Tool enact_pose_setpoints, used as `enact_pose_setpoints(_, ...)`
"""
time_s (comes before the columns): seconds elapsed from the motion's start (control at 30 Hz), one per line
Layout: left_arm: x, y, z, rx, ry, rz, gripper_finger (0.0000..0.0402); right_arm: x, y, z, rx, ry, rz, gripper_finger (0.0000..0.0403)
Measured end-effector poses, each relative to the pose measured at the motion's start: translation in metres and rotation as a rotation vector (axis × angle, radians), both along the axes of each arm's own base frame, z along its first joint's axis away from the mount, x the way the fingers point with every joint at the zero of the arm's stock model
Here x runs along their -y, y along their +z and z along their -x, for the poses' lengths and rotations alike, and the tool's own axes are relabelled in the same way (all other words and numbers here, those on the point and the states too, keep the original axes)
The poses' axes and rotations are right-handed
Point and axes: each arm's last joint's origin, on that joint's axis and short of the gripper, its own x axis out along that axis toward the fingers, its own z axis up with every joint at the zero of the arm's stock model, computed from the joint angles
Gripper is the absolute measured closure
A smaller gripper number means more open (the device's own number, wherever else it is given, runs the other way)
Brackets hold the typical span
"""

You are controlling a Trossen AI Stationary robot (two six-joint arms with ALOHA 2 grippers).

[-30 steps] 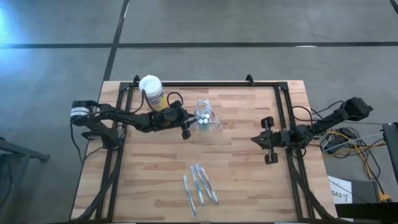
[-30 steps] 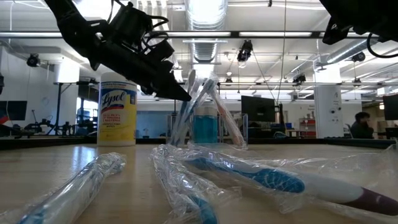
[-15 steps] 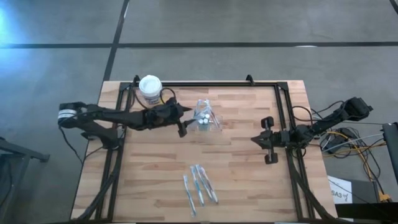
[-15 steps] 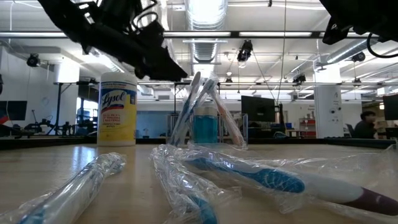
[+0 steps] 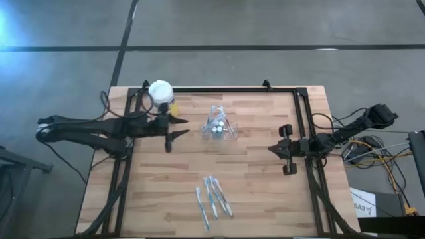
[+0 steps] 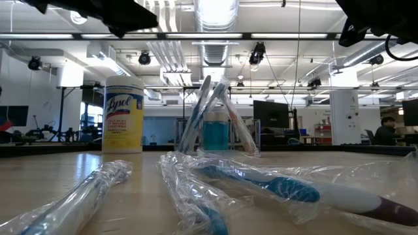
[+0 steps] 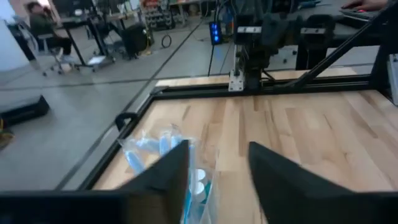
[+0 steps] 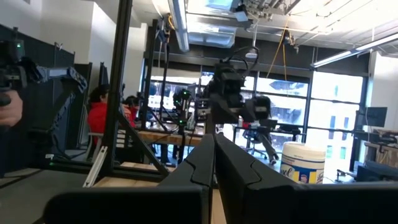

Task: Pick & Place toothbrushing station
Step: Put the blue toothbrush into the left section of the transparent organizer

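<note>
The small clear plastic toothbrush holder [image 5: 218, 127] stands upright near the wooden desk's [image 5: 259, 192] back edge, loaded and apparently placed, the left gripper [image 5: 174, 128] beside it with jaws released, empty; the right gripper [image 5: 286, 150] waits clenched, well apart.

Robotics lab / open industrial workspace. Grey concrete floor [image 5: 265, 26] with dark tape lines, wooden bench [image 5: 259, 179] in a black metal frame [image 5: 219, 89]. Behind it: exposed ceiling ducting [image 6: 215, 52], strip lights [image 6: 274, 36], hanging cables, monitors [image 6: 271, 112], more workstations, seated person in red [image 8: 99, 115], office chairs.
</note>
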Motion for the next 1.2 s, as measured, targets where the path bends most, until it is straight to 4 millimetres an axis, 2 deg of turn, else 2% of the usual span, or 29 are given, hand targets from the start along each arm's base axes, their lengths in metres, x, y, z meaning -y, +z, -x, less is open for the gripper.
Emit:
enact_pose_setpoints(0.17,0.012,0.008,0.02,0.017,-0.056,-0.011,0.0372,0.0,0.0,0.0,0.0,0.0,0.0,0.0394)
enact_pose_setpoints(0.2,0.013,0.008,0.023,0.014,-0.061,-0.012,0.0386,0.0,0.0,0.0,0.001,0.0,-0.001,0.0394)
enact_pose_setpoints(0.47,0.013,0.001,0.042,0.064,-0.036,-0.009,0.0397,0.0,0.0,0.0,0.001,0.0,-0.001,0.0394)
enact_pose_setpoints(0.67,0.009,-0.019,0.064,0.145,0.042,0.006,0.0398,0.0,0.0,0.0,0.001,0.001,-0.003,0.0394)
enact_pose_setpoints(0.9,0.007,-0.038,0.089,0.252,0.052,0.055,0.0399,0.0,0.0,0.0,0.0,0.003,-0.007,0.0394)
enact_pose_setpoints(1.1,0.006,-0.06,0.101,0.29,0.051,0.065,0.0398,0.0,0.0,0.0,0.0,0.003,-0.007,0.0394)
enact_pose_setpoints(1.2,0.005,-0.064,0.105,0.338,0.051,0.082,0.0399,0.0,0.0,0.0,-0.001,0.003,-0.007,0.0394)
